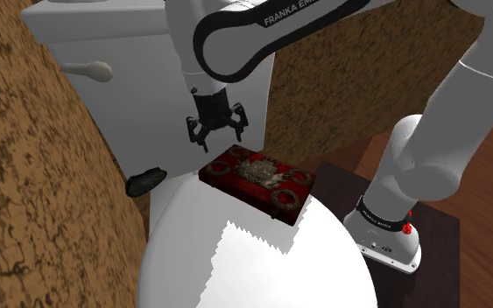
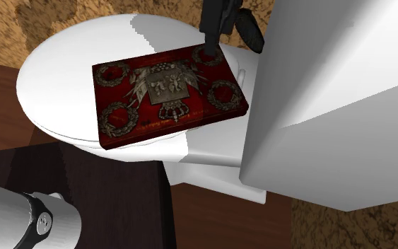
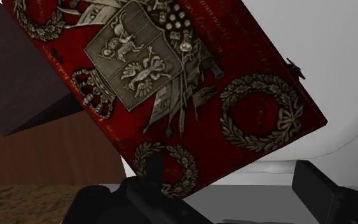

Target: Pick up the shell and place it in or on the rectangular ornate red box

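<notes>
Toilet lid (image 1: pixel 262 271) is our work surface here, plain white and nearest to us. The ornate red box (image 1: pixel 257 182) lies flat across its far half, and it looks shut as far as we can tell. Over the box's far left corner in the shoulder view, the gripper (image 1: pixel 215 133) hangs pointing down, fingers apart with nothing in them. The shell (image 1: pixel 145 181), a small dark oblong, sits further to the shoulder view's left and lower. It's by the foot of the tank (image 1: pixel 104 35), apart from the box and close to the brown wall (image 1: pixel 25 175).

So we reckon the step in hand is the reach for the shell. Our tips:
- Slide left before dropping, so the fingers don't clip the box edge.
- Straddle the shell across its narrow width.
- It looks thin, so get low before closing.
- Lift straight up before carrying it over the box.
</notes>
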